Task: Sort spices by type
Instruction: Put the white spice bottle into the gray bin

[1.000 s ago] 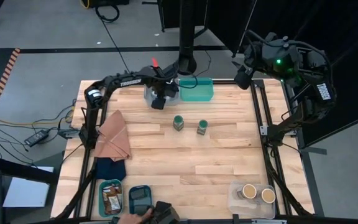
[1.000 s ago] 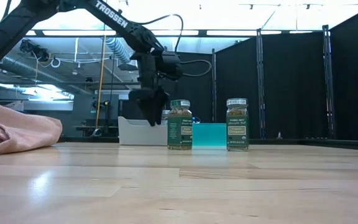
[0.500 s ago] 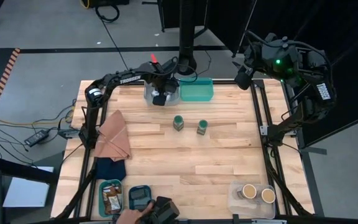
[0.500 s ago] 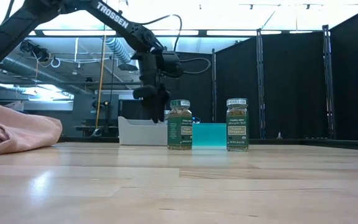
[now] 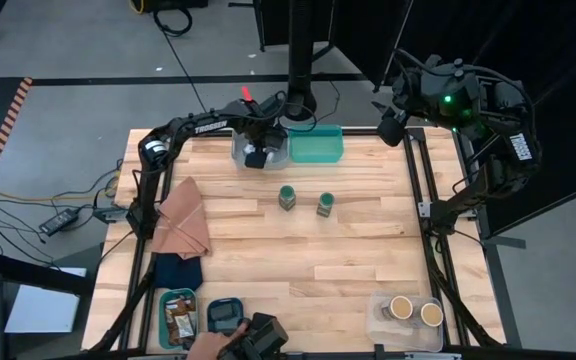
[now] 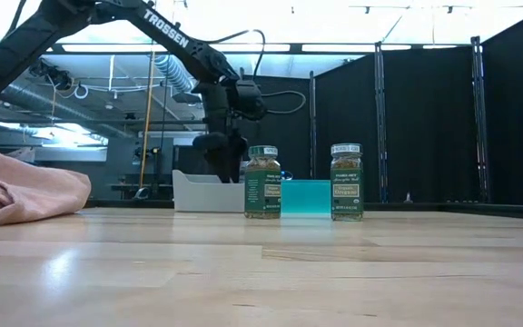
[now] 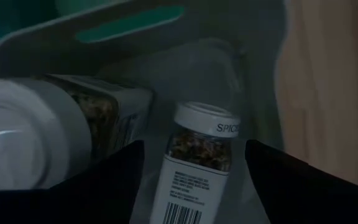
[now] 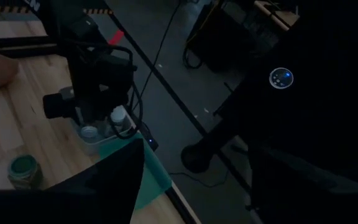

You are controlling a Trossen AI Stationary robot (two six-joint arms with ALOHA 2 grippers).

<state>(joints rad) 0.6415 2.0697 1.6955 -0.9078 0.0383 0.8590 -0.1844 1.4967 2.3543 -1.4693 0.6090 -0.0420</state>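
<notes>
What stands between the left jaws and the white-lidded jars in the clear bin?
Nothing visible. The left gripper hangs open right above the clear bin, with one white-lidded spice jar lying between its fingers and a second white-lidded jar beside it.

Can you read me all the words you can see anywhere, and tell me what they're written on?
"TROSSEN": on the left arm, in white letters.
"SPICE": on the white lid of a jar lying in the clear bin, cut off at the lid's edge.
Labels on the two green-lidded jars: too small to read.
Print and barcode on the lying jar: too blurred to read.
</notes>
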